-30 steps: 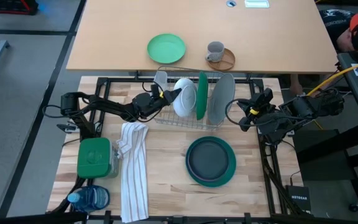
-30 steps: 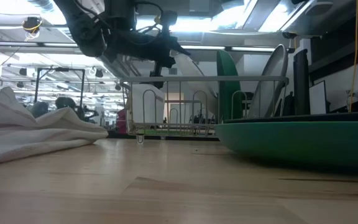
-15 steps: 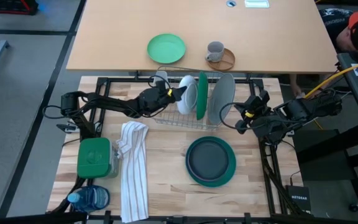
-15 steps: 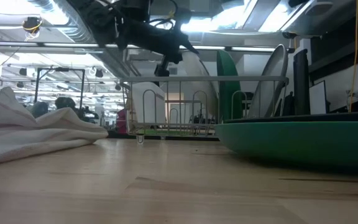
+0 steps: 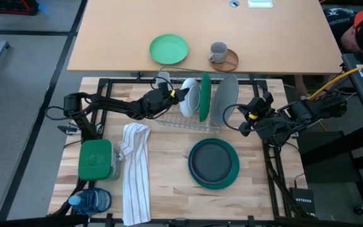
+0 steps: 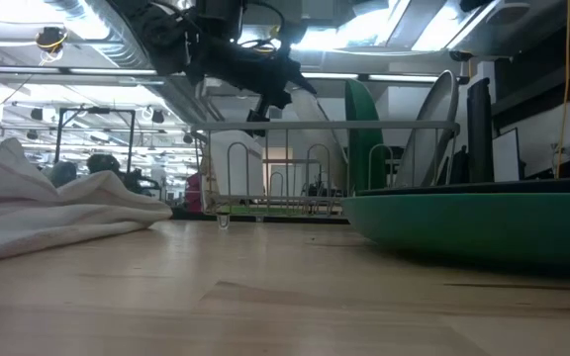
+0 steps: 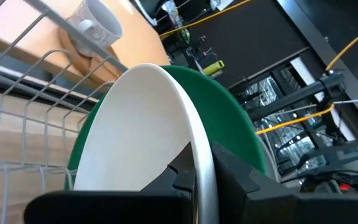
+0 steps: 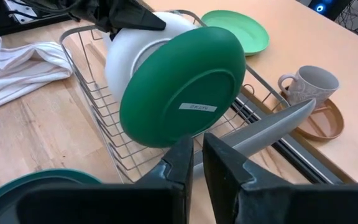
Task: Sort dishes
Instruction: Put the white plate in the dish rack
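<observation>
A wire dish rack holds three upright plates: a white one, a dark green one and a grey one. My left gripper is shut on the white plate, which stands close against the green plate. My right gripper is at the rack's right end, its fingers nearly shut on nothing, clear of the grey plate. A charcoal plate lies in a teal-green plate on the table in front of the rack. My left gripper pinches the white plate's rim between its two fingers, one on each face. It comes from the table's left, nearly level. The plate stands nearly upright in the rack. My right gripper is empty beside the grey plate, coming from the table's right. The plate leans in the rack, its lower edge among the wires.
A striped towel, a green box and a blue bottle lie at the table's left. On the far table stand a mint-green plate and a grey mug on a brown saucer.
My left gripper has moved right and slightly toward the far edge with the white plate, tipping it from slanted to nearly upright beside the green plate. My right gripper has barely moved.
</observation>
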